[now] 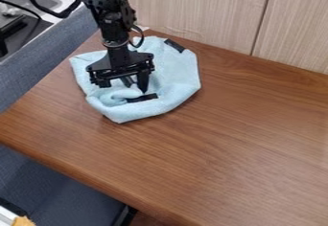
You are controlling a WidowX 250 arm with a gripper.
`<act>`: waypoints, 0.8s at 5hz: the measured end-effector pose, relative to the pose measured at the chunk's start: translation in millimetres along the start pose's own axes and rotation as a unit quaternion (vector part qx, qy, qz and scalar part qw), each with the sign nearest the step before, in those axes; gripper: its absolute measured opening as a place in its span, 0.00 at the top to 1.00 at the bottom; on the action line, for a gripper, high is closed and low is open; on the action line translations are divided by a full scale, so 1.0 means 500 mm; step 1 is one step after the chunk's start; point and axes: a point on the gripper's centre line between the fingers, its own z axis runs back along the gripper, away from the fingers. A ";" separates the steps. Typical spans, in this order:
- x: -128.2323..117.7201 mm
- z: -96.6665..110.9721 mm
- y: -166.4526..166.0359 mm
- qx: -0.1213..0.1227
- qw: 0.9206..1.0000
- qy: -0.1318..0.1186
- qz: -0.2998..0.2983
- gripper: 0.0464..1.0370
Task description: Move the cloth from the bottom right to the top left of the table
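Crumpled light-blue cloth [179, 74] at upper left of brown wood-grain table [224, 148], black two-finger gripper [137, 87] down over it, can't tell if open or closed.

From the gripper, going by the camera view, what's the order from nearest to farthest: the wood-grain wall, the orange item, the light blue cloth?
Nearest to the gripper first:
1. Light blue cloth: right at the gripper, lying beneath it.
2. Wood-grain wall: past the table's upper edge.
3. Orange item: bottom left corner of the view.
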 end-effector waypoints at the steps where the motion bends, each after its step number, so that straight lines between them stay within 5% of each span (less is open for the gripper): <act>1: -0.013 0.020 0.018 0.009 1.000 -0.017 0.022 0.04; 2: 0.009 0.081 0.021 0.007 0.997 -0.061 0.040 0.04; 4: 0.021 0.162 0.022 -0.015 0.992 -0.105 0.074 0.04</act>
